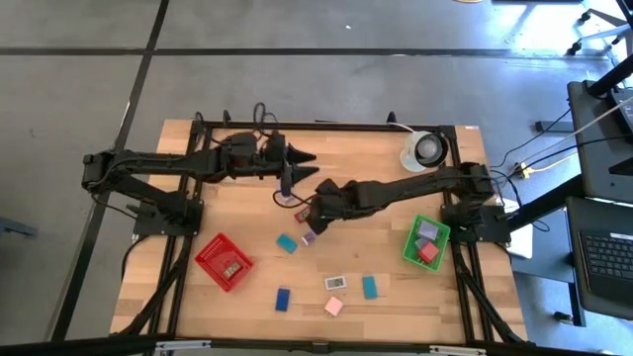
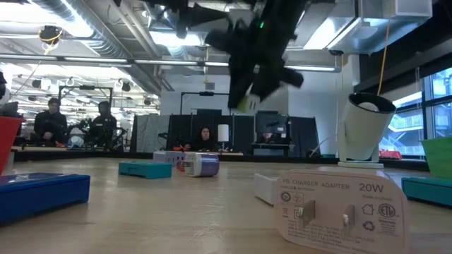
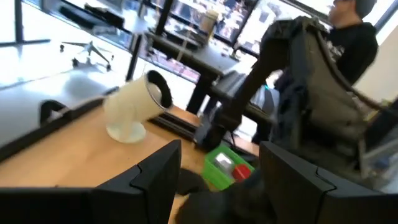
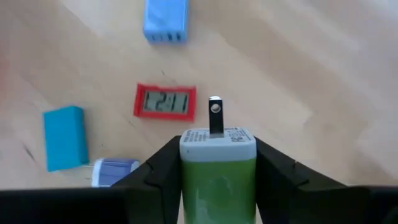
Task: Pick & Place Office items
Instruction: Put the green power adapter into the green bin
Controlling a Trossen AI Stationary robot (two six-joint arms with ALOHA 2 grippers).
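I see 2 arms over the wooden tabletop [image 1: 396, 247]. The right end effector [image 4: 217, 163] is pinching 1 green charger [image 4: 217, 177] between its fingers, 1 metal prong pointing out from its white top; the low view shows it lifted clear of the tabletop. In the high view that end effector [image 1: 315, 213] sits near the middle. The left end effector [image 1: 302, 158] hangs toward the far edge, fingers [image 3: 155, 174] spread with nothing between them.

Loose items I count on the tabletop in the high view: 1 teal block [image 1: 287, 242], 1 lavender piece [image 1: 308, 237] just beside it, 1 blue block [image 1: 283, 299], 1 pink block [image 1: 333, 307], 1 red-framed clock [image 1: 335, 283], 1 white-framed display, 1 teal block nearer the green basket [image 1: 370, 287], plus 1 small piece [image 1: 285, 199] between the 2 end effectors that I can't identify. That's 2 teal, 1 of each other.

2 baskets: the red basket [image 1: 211, 259] on the left holds 1 small item; the green basket [image 1: 413, 249] on the right holds 3, 2 lavender-grey and 1 red. 1 white round object [image 1: 423, 148] stands at the far right corner. The low view puts 1 pink adapter [image 2: 339, 206] close to the camera. 3 people sit in the room behind.
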